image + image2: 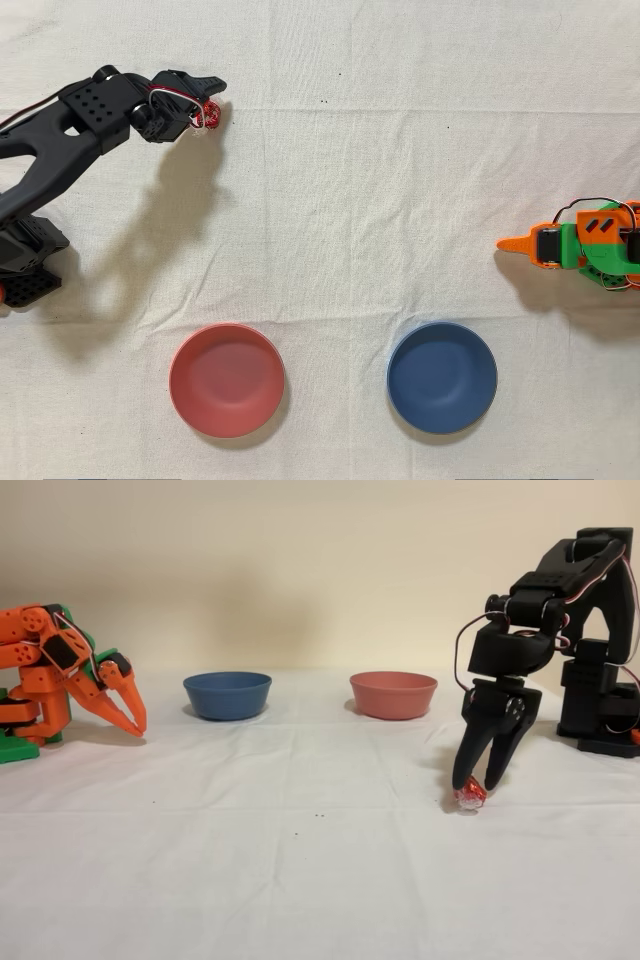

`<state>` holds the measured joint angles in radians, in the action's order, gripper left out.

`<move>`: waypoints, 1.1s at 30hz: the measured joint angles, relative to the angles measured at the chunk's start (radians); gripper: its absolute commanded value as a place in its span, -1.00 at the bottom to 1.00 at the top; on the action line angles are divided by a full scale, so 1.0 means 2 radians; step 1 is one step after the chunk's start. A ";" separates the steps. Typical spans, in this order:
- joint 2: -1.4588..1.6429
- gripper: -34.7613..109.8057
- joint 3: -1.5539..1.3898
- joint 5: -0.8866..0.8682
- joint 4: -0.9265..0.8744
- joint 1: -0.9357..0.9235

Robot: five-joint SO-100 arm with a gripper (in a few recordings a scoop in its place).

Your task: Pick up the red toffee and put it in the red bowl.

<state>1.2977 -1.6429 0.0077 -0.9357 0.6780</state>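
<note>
Reaching down to the red toffee (470, 794) right at cloth level, black gripper (478, 783) pointed almost straight down in the fixed view, fingers around the shiny foil. Hard to say whether a grip yet or only a straddle: tips on both sides of the candy, candy touching the white tablecloth (300, 880). Not lifted yet. Seen from overhead, same toffee (211, 114) tucked at the gripper (209, 107) tips, upper left of the picture, well apart from both bowls. Steep approach probably chosen to straddle such a tiny thing without shoving it along the cloth. Red bowl (227, 380) waiting low in the overhead picture, roughly below the gripper, nothing in it; blue bowl (442, 377) off to its right, the one to avoid. Orange arm (580, 244) idle at the right edge, out of the path. Likely next: close the fingers if not closed already, straight lift, swing toward the salmon-red rim, release over the middle. Main risk a slippery foil wrapper squirting out of the narrow pinch on the way up.
</note>
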 measured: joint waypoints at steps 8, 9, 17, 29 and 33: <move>-0.018 -0.05 0.008 0.009 0.011 -0.003; -0.022 -0.05 0.012 0.010 0.011 -0.003; -0.039 -0.06 0.035 0.018 0.011 -0.012; -0.048 -0.26 0.046 0.045 0.018 -0.025; -0.048 -0.35 0.045 0.051 0.024 -0.032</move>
<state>1.2026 -1.5524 0.1104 -0.8882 0.6136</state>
